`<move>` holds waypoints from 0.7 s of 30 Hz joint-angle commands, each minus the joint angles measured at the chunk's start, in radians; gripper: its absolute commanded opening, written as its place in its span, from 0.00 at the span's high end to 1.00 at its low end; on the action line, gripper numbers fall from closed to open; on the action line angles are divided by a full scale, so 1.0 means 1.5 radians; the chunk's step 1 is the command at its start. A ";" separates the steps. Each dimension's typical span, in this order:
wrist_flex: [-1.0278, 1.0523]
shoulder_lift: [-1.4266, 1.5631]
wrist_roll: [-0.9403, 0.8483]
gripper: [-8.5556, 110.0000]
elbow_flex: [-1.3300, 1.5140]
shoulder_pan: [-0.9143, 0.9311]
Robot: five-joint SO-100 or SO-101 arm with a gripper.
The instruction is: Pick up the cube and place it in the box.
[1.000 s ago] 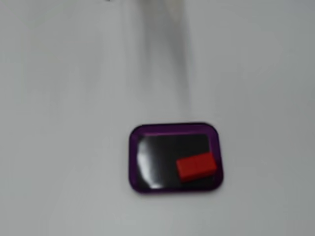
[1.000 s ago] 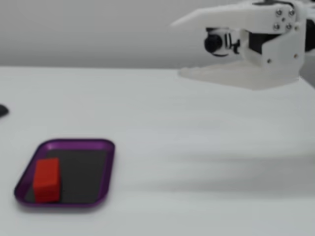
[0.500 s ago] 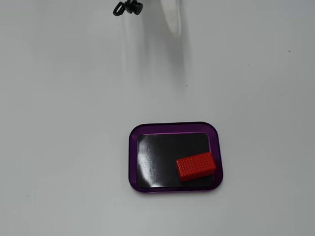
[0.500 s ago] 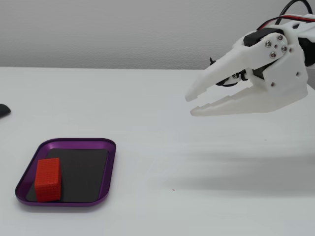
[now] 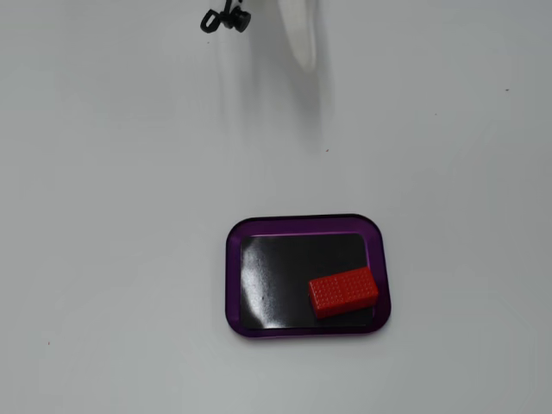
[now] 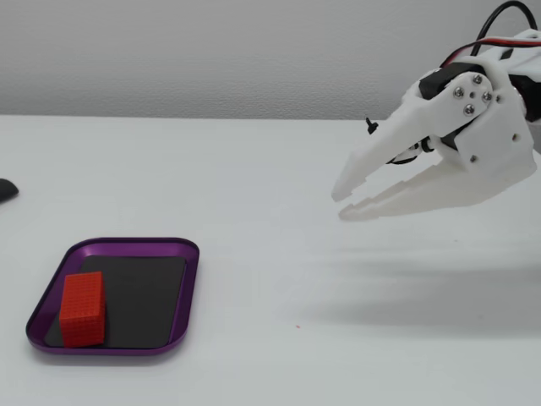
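Block's in the tray, job looks done!
From above, the cube [image 5: 344, 291] sits in the box [image 5: 233, 276], near its lower-right corner. Side on, the gripper [image 6: 344, 203] hangs well apart, jaws slightly parted, apparently empty; only retreat remains.

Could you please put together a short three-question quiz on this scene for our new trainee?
1. True or false: the cube lies inside the box.
2. Multiple choice: in the fixed view from the side, the gripper is
A) closed on the cube
B) holding nothing, in the air, well away from the box
C) resting on the box rim
3. Fill in the missing word: in the fixed view from above, the cube sits in the box's lower ____ corner.

Key:
1. True; it rests on the black bottom.
2. B; the jaws stand slightly parted with nothing between them, off to the right of the box.
3. right
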 commanded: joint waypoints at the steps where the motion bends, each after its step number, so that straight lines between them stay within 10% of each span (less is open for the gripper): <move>1: 0.022 0.013 -0.033 0.93 -0.009 0.001; 21: 0.030 0.013 -0.071 0.93 -0.010 0.151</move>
